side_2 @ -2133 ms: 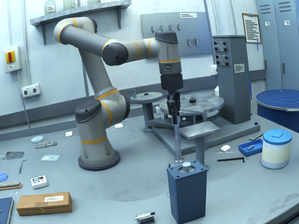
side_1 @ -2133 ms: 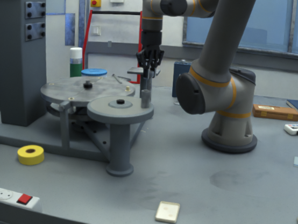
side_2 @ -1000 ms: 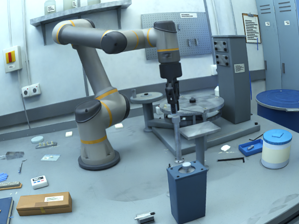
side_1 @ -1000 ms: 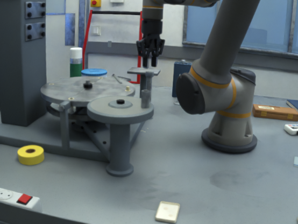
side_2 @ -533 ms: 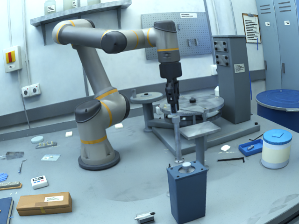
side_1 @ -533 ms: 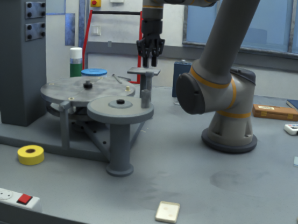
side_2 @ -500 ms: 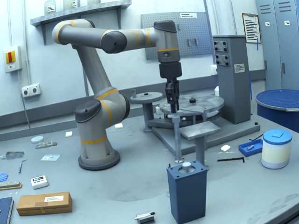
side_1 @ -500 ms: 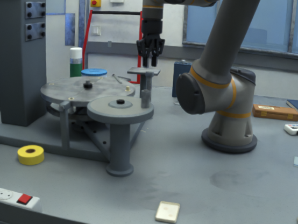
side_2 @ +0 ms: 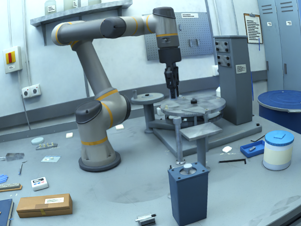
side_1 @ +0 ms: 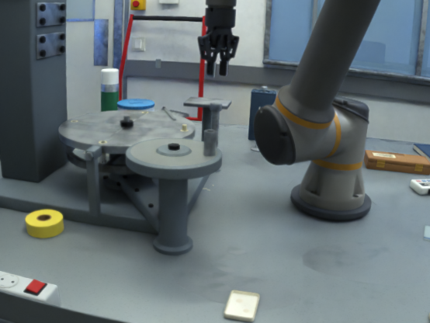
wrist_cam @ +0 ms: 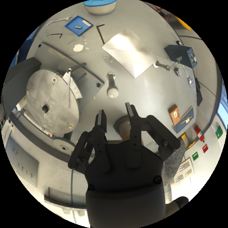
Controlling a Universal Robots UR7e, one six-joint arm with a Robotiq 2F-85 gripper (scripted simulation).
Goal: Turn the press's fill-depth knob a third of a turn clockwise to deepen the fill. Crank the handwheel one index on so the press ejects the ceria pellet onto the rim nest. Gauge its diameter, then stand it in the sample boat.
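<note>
My gripper (side_1: 216, 71) (side_2: 173, 95) (wrist_cam: 115, 114) hangs open and empty, pointing straight down, well above the bench beside the press. The press's round turret plate (side_1: 124, 126) (side_2: 193, 104) (wrist_cam: 51, 102) carries a black centre knob (side_1: 126, 122) (side_2: 193, 100) and small pale pellets at its rim (side_1: 184, 127). The handwheel (side_1: 173, 155) (side_2: 147, 97) stands on its own post, with an upright crank handle (side_1: 209, 142) at its edge. A knob on a post (side_2: 177, 120) (wrist_cam: 112, 90) stands below my fingers. The blue gauge box (side_2: 188, 192) (wrist_cam: 182, 56) sits at the near bench side.
A flat grey table on a post (side_1: 207, 103) (side_2: 200, 130) (wrist_cam: 129, 54) stands beside the press. The tall press column (side_2: 233, 77) rises behind the plate. A blue tray (side_2: 252, 148), a blue-lidded jar (side_2: 278, 149), a yellow tape roll (side_1: 44, 223) and a cardboard box (side_2: 44, 204) lie around.
</note>
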